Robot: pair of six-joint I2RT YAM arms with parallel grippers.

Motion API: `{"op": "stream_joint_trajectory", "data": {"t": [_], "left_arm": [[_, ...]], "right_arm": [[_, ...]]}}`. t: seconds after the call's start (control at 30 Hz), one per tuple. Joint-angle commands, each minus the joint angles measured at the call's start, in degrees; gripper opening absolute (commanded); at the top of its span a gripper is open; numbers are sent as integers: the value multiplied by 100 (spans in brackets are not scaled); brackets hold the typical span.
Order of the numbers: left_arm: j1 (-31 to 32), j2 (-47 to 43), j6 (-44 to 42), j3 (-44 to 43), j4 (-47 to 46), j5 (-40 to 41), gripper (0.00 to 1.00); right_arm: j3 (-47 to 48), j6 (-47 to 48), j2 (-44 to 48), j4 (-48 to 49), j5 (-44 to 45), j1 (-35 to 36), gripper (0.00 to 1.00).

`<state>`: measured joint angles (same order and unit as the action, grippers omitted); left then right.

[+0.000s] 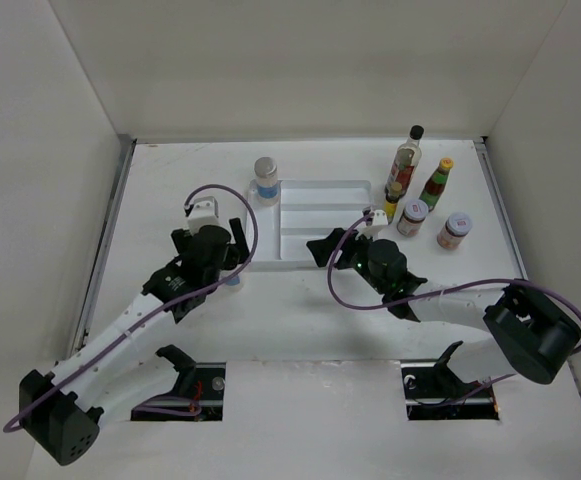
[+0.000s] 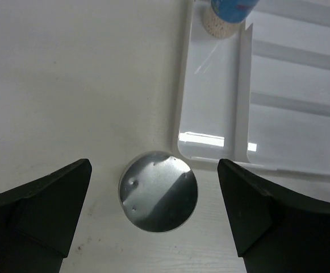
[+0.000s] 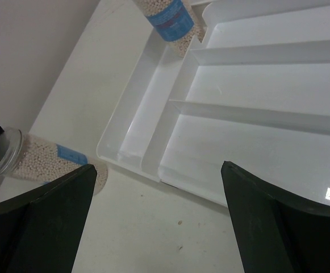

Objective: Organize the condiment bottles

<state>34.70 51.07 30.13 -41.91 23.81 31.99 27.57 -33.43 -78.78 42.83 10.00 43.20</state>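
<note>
**Two open pincers, seven bottles**

Left pincer (image 2: pixel 154 166) gapes, empty, around a jar (image 2: pixel 158 191) on the bench (image 2: pixel 68 85), nearly hidden from above. Right pincer (image 3: pixel 159 166), open and empty, hangs over the tray (image 3: pixel 267 85). Second jar (image 1: pixel 266 180) stands in the tray; five bottles (image 1: pixel 406 155) (image 1: pixel 437 183) (image 1: pixel 393 198) (image 1: pixel 412 216) (image 1: pixel 454 230) right of it.

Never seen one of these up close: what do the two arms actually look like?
The left arm and right arm are alike: white tube-like links between chunky black joints. A loose purple cable loops along each. Each ends in two black, wedge-shaped fingers. I see no legible markings.
</note>
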Motion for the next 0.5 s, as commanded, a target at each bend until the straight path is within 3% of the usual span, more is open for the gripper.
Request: {"op": "stream_joint_trajectory", "data": {"t": [0.0,0.2,0.27,0.37,0.47], "left_arm": [[147,52,134,192,45,-70,96],[138,579,55,297,-402,35,90],[121,720,19,306,-579,44,80],[120,878,-112,87,-527,71,51],[120,800,-384,-316,-308,219,38]], "right_arm": [[90,-41,3,138,-86,-36,98],[108,-41,3,129,-103,-36,99],[108,-14,30,129,-103,-36,99],[108,-58,-32,129,-112,-36,99],[90,-50,47,129,-130,-36,99]]}}
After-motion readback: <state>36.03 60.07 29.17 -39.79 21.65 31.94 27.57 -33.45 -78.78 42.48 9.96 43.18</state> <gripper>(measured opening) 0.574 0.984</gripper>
